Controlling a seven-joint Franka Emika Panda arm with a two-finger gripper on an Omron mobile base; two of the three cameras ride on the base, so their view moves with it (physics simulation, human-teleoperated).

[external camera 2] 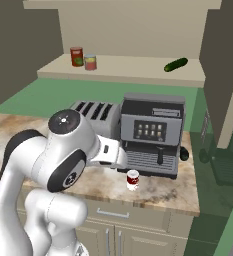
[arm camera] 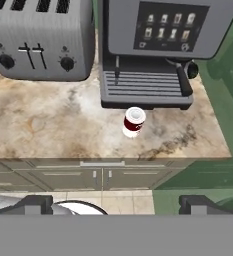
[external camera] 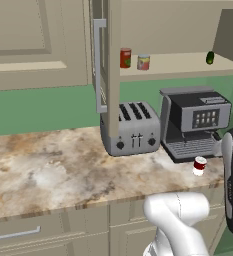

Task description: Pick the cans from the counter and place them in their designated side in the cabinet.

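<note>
Closest in the left base view: white arm [external camera: 180, 220] rising at lower right, over the drawer fronts under the counter [external camera: 48, 170]. Farther back on the stone, toaster [external camera: 132, 129] just beside coffee machine [external camera: 195, 122], with the red-and-white can [external camera: 199, 165] upright in front of the machine, near the counter edge. Above, open cabinet [external camera: 108, 60] with its grey bar handle; on the shelf a tall red can [external camera: 125, 58] just beside the short yellow-and-red can [external camera: 143, 62], and a small green object [external camera: 210, 58] well apart to the right. Seen from the right base view: bulky arm joints at lower left, red-and-white can standing on the counter in front of the coffee machine, apart from the arm; on the shelf the two cans together at left, green object lying at right. Seen from the hand view: dark fingertips [arm camera: 35, 204] low at either side, spread wide with nothing between them; red-and-white can upright on the counter just below the coffee machine's drip tray [arm camera: 143, 90], toaster at upper left.
</note>
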